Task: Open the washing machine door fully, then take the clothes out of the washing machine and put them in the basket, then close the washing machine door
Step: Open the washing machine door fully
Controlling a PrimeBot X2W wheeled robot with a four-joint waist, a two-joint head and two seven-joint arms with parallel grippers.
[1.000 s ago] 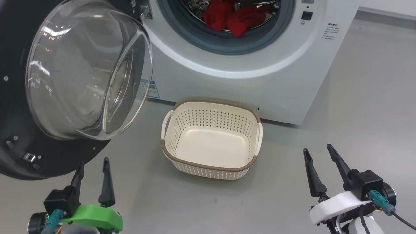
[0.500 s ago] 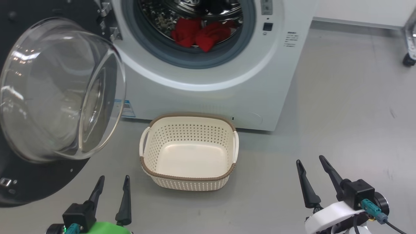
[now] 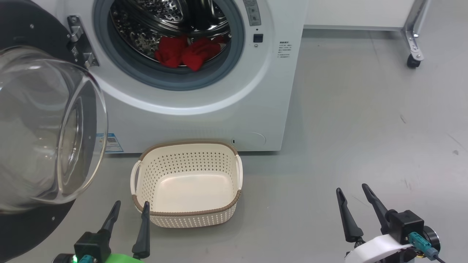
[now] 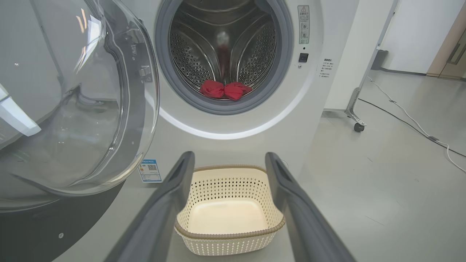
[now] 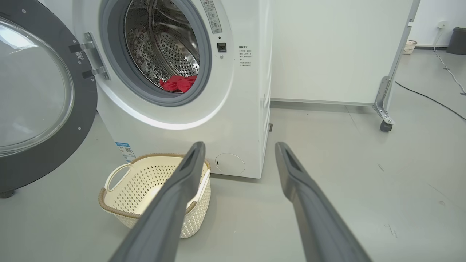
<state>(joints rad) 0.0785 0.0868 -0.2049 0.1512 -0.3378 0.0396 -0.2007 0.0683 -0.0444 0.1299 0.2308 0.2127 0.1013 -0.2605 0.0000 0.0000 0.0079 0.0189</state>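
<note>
Washing machine door (image 3: pixel 47 128) open, left of basket (image 3: pixel 190 213); clothes (image 3: pixel 182 54) inside washing machine (image 3: pixel 204 120); castor frame (image 3: pixel 414 44) at right. Left gripper (image 3: pixel 132 203), right gripper (image 3: pixel 351 187): jaws parted, empty.

Basket (image 3: pixel 186 215) before washing machine (image 3: pixel 204 120), clothes (image 3: pixel 184 54) in drum.

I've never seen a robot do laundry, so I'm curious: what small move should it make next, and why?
Probably reach the right hand up toward the clothes in the drum. The washing machine door stands wide open, the basket below holds nothing, and both hands are open. The left hand sits close beside the door, so the right seems to have the freer path.
</note>
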